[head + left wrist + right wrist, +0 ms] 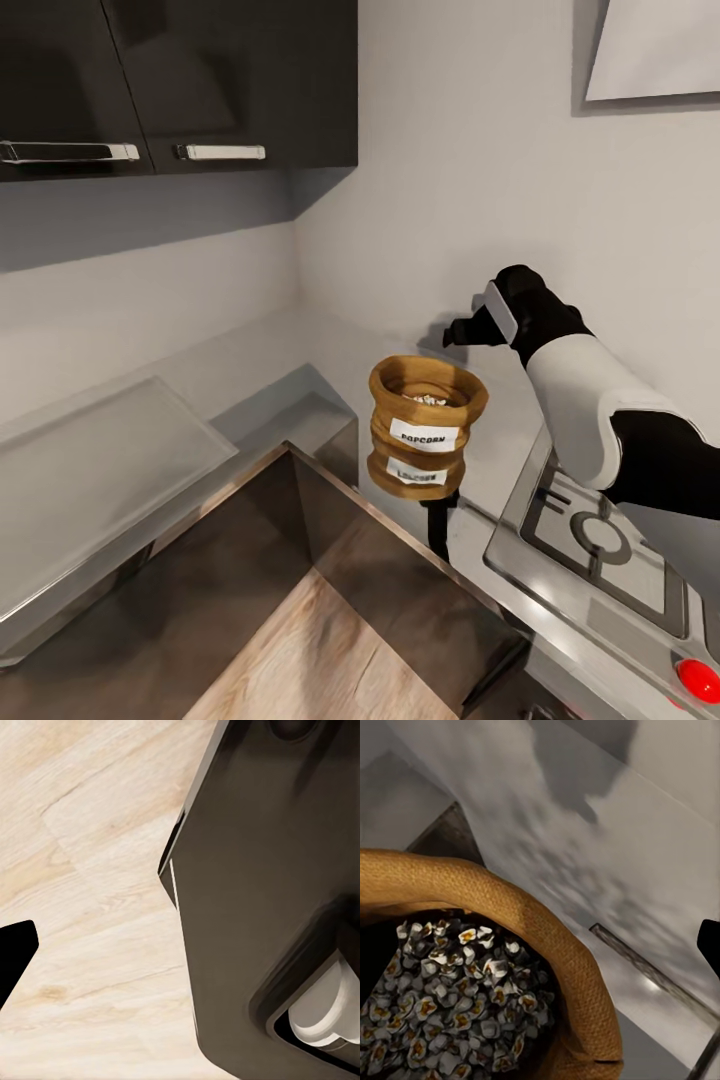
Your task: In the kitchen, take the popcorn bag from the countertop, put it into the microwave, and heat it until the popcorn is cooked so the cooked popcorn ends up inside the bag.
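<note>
Looking down from the head view, the bag (pixel 428 432) stands upright on the glossy countertop (pixel 330 350), near its front edge and mirrored in the slab, its white label facing the camera and pale popcorn (pixel 430 398) visible in its open mouth. The right gripper (pixel 462 330) hangs just beyond and above the bag's rim, on the wall side, with the white forearm reaching in over the steel hob (pixel 600 540); the gripper is not touching the bag, and whether its fingers are spread or closed cannot be told from here. The bag's long axis runs vertical, so a grasp would likely mean coming down and back toward the rim or around the side. The right arm is clearly the nearer one. From the left wrist view, pale wood floor (pixel 90 870) lies below beside a dark part of the robot's own body (pixel 270 885); a black tip sits at the frame's edge, and this claw's state cannot be told either. From the right wrist view, the camera looks straight into the bag's mouth: the woven tan rim (pixel 547 930) curves round a heap of white-and-yellow kernels, grey countertop behind it, and two dark fingertips show, one at the right edge, well apart from the rim, the other at the left edge, over the bag's mouth.
</note>
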Controlling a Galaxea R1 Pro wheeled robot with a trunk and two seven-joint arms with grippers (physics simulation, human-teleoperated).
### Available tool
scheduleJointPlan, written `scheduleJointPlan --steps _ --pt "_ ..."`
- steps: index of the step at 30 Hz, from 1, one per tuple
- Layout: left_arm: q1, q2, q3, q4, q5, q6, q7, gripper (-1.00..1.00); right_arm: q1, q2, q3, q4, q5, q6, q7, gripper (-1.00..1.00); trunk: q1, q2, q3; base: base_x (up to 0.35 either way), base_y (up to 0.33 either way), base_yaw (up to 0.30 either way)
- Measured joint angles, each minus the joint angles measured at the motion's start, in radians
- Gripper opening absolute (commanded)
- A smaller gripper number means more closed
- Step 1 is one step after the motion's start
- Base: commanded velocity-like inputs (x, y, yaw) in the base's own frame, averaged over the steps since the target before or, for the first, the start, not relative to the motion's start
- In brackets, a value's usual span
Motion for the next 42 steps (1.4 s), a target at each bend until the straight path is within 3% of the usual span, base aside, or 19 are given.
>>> scheduleJointPlan --steps 8,12,15,28,35,42 --pt "0.000 0.000 0.000 0.000 0.002 0.000 0.000 1.00 0.002 -0.010 0.004 0.000 0.000 0.000 0.033 1.00 0.000 0.000 0.000 0.000 0.000 0.000" --pt "0.000 0.000 0.000 0.000 0.002 0.000 0.000 1.00 0.008 -0.011 0.059 0.000 0.000 0.000 0.049 1.00 0.000 0.000 0.000 0.000 0.000 0.000" --pt "0.000 0.000 0.000 0.000 0.002 0.000 0.000 1.00 0.008 -0.013 0.068 0.000 0.001 0.000 0.060 1.00 0.000 0.000 0.000 0.000 0.000 0.000" --pt "0.000 0.000 0.001 0.000 0.003 0.000 0.000 1.00 0.008 -0.016 0.070 0.001 0.004 0.000 0.062 1.00 0.000 0.000 0.000 0.000 0.000 0.000" --pt "0.000 0.001 0.000 0.000 -0.001 0.000 0.000 1.00 0.008 -0.022 0.072 0.096 0.013 -0.001 0.061 1.00 0.000 0.000 0.000 0.142 0.000 0.000" --pt "0.000 0.001 0.000 0.000 0.003 0.000 0.000 1.00 0.008 -0.027 0.072 0.121 0.014 -0.001 0.061 1.00 0.000 0.000 0.000 0.018 0.000 0.000"
